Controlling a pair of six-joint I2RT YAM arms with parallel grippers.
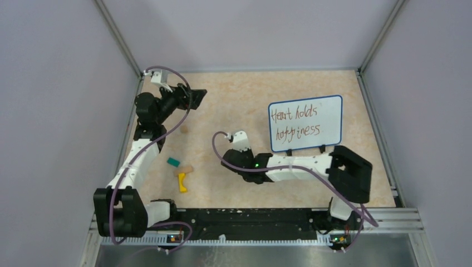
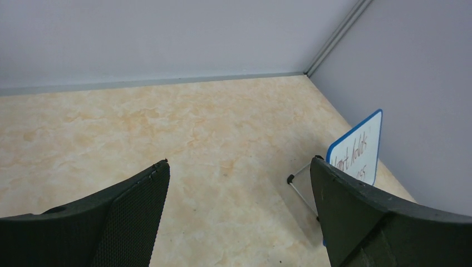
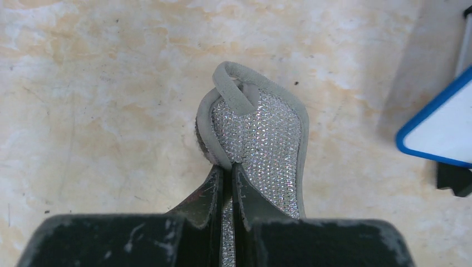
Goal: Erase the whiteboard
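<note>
Right gripper (image 3: 227,172): clenched on mesh eraser pad (image 3: 261,133). Left gripper (image 2: 240,162): spread, empty. Risk: propped whiteboard (image 1: 305,123) tipping under wipe pressure.

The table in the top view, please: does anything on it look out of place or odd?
Only the loose bits near the left arm: a teal block, a tan piece and a yellow piece lie scattered. The whiteboard stands upright, undamaged.
</note>
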